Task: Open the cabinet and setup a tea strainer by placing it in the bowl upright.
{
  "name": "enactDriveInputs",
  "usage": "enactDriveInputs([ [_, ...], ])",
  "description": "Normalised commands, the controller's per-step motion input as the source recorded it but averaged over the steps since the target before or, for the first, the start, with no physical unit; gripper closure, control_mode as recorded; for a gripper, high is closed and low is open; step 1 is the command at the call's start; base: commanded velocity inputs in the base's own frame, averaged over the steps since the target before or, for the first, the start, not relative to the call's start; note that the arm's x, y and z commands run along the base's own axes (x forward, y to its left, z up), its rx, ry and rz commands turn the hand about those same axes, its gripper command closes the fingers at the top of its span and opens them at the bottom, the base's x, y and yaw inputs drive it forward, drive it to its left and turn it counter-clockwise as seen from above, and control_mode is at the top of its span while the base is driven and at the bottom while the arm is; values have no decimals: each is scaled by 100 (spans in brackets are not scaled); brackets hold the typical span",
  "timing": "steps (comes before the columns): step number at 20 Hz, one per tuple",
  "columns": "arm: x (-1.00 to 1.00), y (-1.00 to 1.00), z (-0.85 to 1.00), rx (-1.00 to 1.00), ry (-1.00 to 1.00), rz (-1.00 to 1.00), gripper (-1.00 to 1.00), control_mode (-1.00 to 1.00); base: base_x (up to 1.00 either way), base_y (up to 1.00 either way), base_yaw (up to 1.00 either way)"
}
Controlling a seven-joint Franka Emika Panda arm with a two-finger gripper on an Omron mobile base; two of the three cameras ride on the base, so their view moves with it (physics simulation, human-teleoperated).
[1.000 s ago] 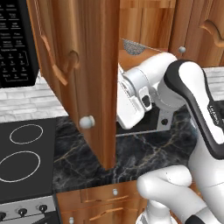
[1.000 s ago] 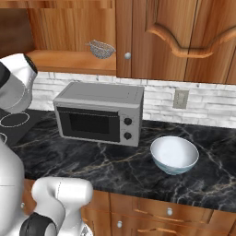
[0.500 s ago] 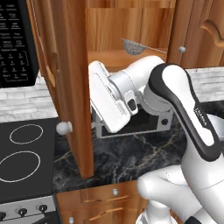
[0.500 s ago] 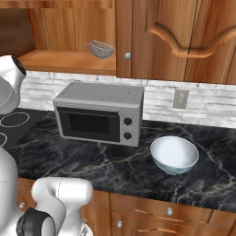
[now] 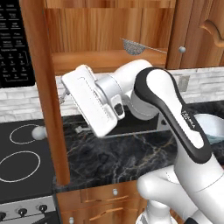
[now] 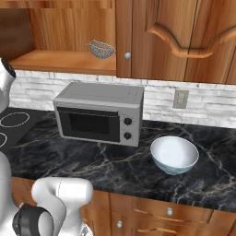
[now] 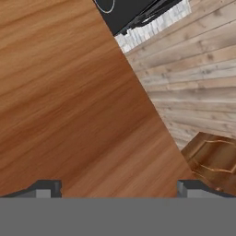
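Left base view: cabinet door swung open. Gripper spread apart, nothing held, pressed close to door's inner face. Tea strainer seen on shelf, up and right of gripper; handle probably pointed right. Bowl farther right, on counter.

Tea strainer on cabinet shelf; bowl right of microwave.
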Motion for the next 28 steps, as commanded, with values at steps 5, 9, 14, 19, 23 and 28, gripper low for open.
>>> enactDriveInputs([
  [5, 0, 22, 0, 0, 0, 0, -100, -100, 0, 0, 0],
  [9, 0, 20, 0, 0, 0, 0, -100, -100, 0, 0, 0],
  [14, 1, 4, -1, -3, 0, 0, -100, -100, 0, 0, 0],
  [19, 14, -34, -1, -11, -9, 3, -100, -100, 0, 0, 0],
  [23, 29, -82, 0, -18, -13, 5, -100, -100, 0, 0, 0],
  [28, 56, -87, -3, -32, -13, 7, -100, -100, 0, 0, 0],
])
